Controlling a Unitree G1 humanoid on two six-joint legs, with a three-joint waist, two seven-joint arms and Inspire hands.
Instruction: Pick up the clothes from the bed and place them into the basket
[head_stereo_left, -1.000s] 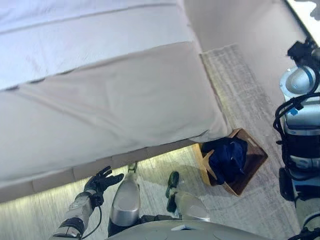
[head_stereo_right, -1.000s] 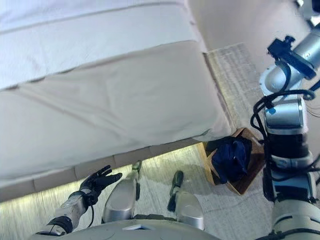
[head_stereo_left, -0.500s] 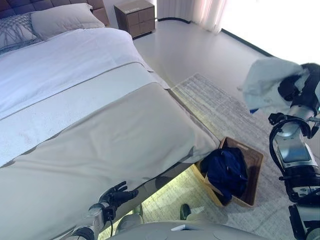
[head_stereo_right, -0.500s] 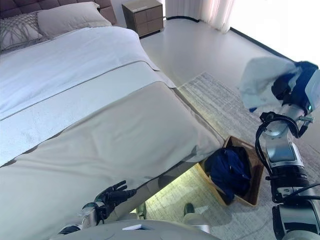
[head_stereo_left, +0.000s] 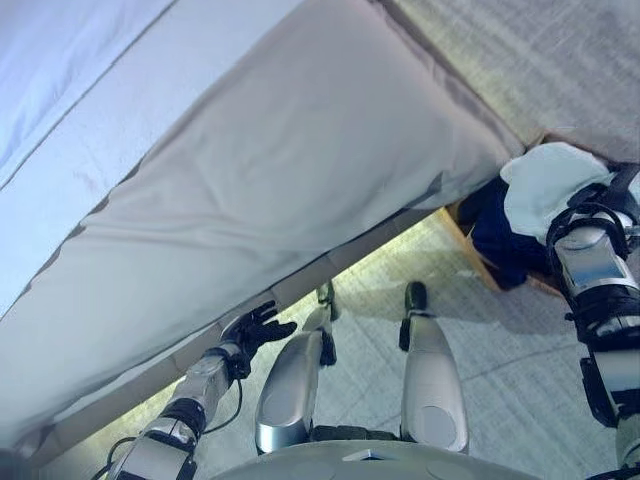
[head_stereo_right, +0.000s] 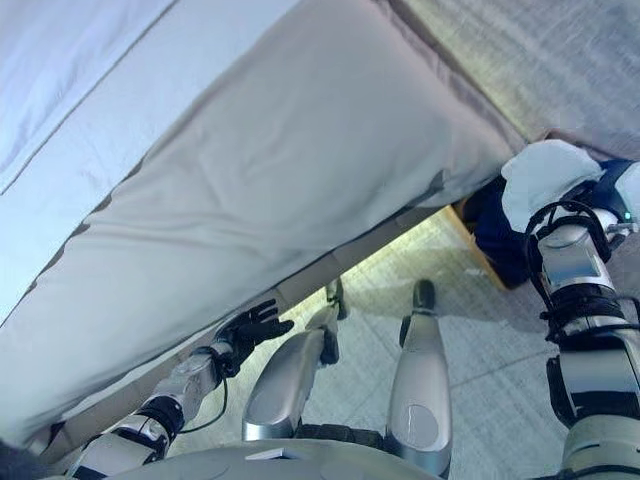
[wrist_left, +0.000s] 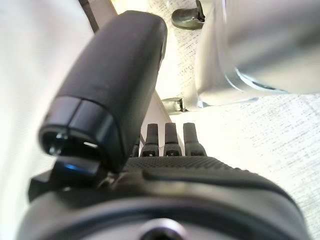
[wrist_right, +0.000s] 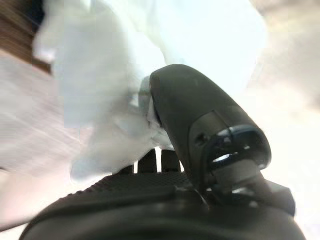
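My right hand (wrist_right: 200, 125) is shut on a white garment (head_stereo_left: 545, 180), thumb pressed into the cloth (wrist_right: 100, 75). It holds the garment just over the brown basket (head_stereo_left: 472, 258) on the floor by the bed's corner. Dark blue clothes (head_stereo_left: 497, 235) lie inside the basket, partly hidden by the white garment. My left hand (head_stereo_left: 256, 327) hangs open low beside the bed's edge, fingers (wrist_left: 165, 136) straight and holding nothing. The bed (head_stereo_left: 300, 170) shows a beige cover with no clothes on the part in view.
A grey woven rug (head_stereo_left: 530, 50) lies beyond the bed's corner, under the basket. The bed's side runs diagonally close in front of me, with a lit gap beneath it. Pale floor (head_stereo_left: 500, 380) spreads beside the bed and the basket.
The camera has tilted down toward the floor. My right arm has come down with the white garment from high in the air to just over the basket. The left hand stays by the bed's edge.
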